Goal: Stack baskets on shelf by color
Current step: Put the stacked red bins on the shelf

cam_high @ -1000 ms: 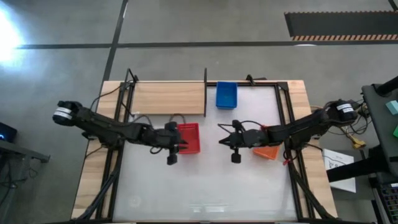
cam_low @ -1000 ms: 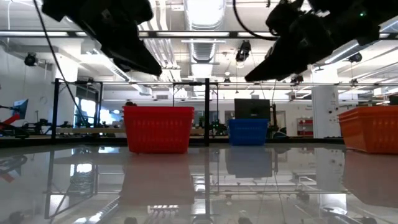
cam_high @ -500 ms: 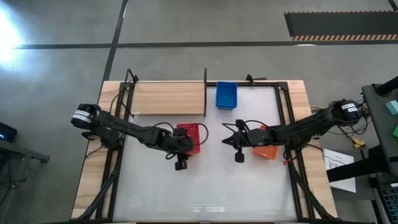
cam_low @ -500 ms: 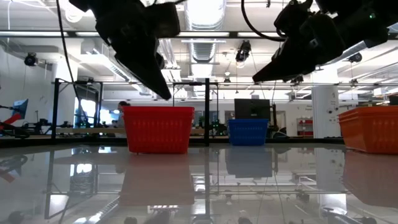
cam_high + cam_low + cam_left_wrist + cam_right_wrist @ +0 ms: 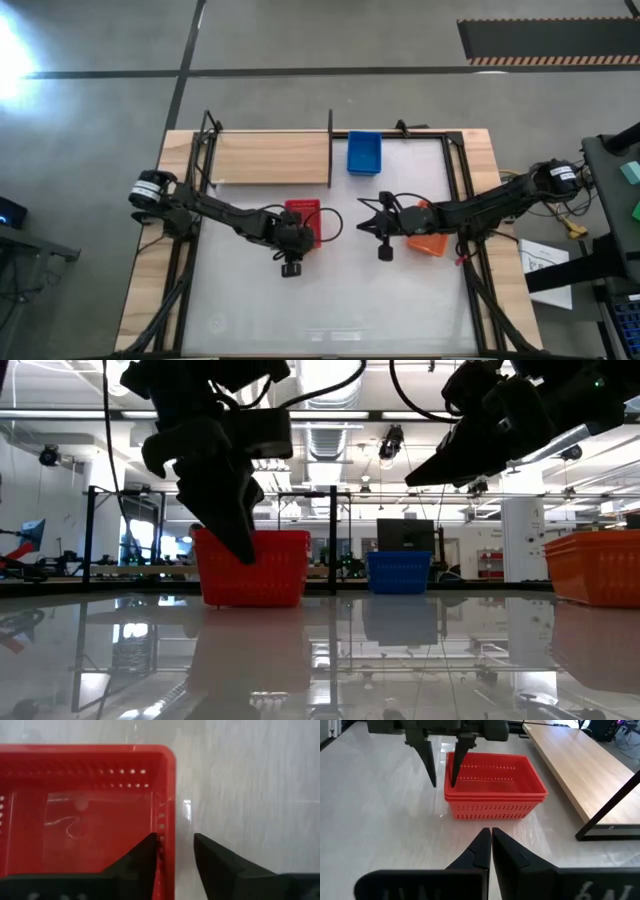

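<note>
The left gripper [image 5: 172, 851] stands over the near short wall of the red rectangular plastic basket [image 5: 90, 815], its two dark fingers [image 5: 142, 857] spread so that one lies inside that wall and the other outside it, the wall between them and not yet pinched. The right wrist view shows the same straddle from the opposite side, and shows the red basket [image 5: 495, 785] as two nested red trays, one rim just below the other. The red basket rests on the white glossy tabletop [image 5: 330, 300], just in front of the light-wood rectangular shelf board [image 5: 272, 157]. To the right of the red basket, the right gripper [image 5: 372, 227] hangs above the tabletop with its fingers pressed together and nothing between them; the orange plastic basket [image 5: 428, 240] lies just beyond it, further right of the red basket. The blue plastic basket [image 5: 364, 153] sits behind the red basket, just beside the shelf's dark upright post [image 5: 330, 148]. Judged risks: a grip taken only on the upper rim may lift the top tray and leave the lower one behind; a one-wall grip may let the load tilt and catch the shelf edge; a shallow closure may slip off the thin perforated wall.
</note>
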You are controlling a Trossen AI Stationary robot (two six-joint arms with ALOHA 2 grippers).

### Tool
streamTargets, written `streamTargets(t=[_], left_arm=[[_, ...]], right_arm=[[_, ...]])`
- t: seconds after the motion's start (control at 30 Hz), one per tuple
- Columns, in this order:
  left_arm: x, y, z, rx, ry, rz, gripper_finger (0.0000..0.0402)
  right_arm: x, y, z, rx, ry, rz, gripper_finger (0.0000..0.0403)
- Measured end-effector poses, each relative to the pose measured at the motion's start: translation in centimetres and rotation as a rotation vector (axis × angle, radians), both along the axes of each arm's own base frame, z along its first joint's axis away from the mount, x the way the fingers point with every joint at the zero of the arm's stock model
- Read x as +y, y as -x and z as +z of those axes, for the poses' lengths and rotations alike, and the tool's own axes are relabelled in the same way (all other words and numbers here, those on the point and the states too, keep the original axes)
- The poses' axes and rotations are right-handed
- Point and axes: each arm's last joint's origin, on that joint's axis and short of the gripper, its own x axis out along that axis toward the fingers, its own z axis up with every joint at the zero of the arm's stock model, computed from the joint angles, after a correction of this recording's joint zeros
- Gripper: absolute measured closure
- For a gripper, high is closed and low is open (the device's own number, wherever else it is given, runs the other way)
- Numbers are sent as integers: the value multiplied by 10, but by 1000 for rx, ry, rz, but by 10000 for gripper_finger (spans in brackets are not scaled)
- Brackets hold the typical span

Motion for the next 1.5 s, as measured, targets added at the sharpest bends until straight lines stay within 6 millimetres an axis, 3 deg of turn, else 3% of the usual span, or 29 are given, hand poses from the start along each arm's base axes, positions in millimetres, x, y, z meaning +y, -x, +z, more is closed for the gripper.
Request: streamTargets(t=[0.23, 0.5, 0.97, 1.27, 1.5], left_arm=[[1, 3, -3, 38, -18, -11, 389], [4, 17, 21, 33, -47, -20, 398], [31, 100, 105, -10, -250, 98, 400], [76, 128, 124, 2, -315, 129, 401], [125, 138, 106, 116, -288, 73, 401]], right_arm=[[0, 1, 4, -24, -6, -1, 394], [0, 1, 4, -22, -8, -1, 394], [0, 1, 4, -27, -10, 2, 394], [0, 1, 5, -33, -10, 7, 394], [0, 0, 5, -37, -11, 7, 394]])
